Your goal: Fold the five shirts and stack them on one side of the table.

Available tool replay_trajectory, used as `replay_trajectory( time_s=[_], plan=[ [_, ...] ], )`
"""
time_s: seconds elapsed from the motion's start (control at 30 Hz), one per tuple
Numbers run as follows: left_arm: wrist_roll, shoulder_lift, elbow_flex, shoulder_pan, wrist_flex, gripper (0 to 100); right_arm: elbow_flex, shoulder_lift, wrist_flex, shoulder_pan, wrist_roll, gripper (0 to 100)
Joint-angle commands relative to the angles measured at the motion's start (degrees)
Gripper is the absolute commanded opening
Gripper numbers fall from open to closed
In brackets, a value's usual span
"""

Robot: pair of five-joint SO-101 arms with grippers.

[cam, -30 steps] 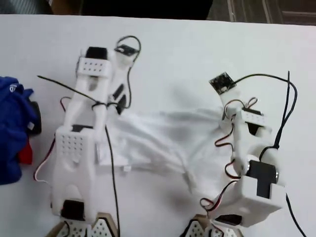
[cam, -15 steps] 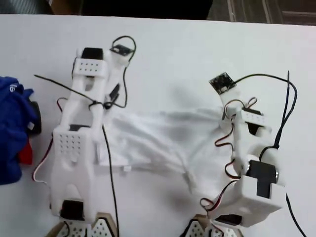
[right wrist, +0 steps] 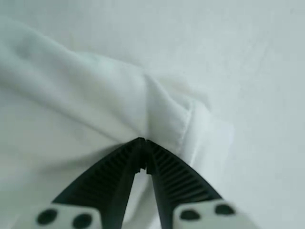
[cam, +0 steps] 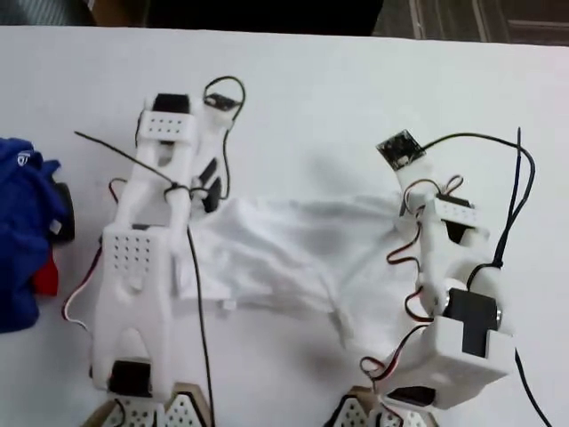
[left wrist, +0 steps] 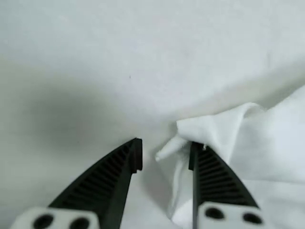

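At the edges of the white shirt (cam: 284, 253): left pincer (left wrist: 165, 152) agape, right pincer (right wrist: 144, 143) tight on it.

A soft, thin white shirt (cam: 293, 253) lies crumpled and unfolded on the table (cam: 356, 89), drawn into long creases across the near middle. 1 raised fold (right wrist: 157, 102) at its right end is pinched between the tips of the right gripper (right wrist: 143, 144). 1 loose corner (left wrist: 209, 126) at its left end curls upward. At the table's left edge sits a bunched blue shirt (cam: 22, 231), with red fabric (cam: 46, 276) touching its right side.
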Motion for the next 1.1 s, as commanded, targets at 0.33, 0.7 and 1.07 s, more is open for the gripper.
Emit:
replay_trajectory(
  time_s=[0.33, 0.7, 1.07],
  plan=[
    [0.8, -3.7, -3.4, 1.1, 1.2, 19, -1.1, 0.9, -0.6, 0.9, -0.4, 2.2],
    [0.9, -8.5, 1.8, 5.3, 1.1, 19, -1.1, 0.9, -0.6, 0.9, -0.4, 2.2],
    [0.9, -9.9, 1.0, 5.2, 1.2, 19, -1.1, 0.9, -0.6, 0.9, -0.4, 2.2]
  ],
)
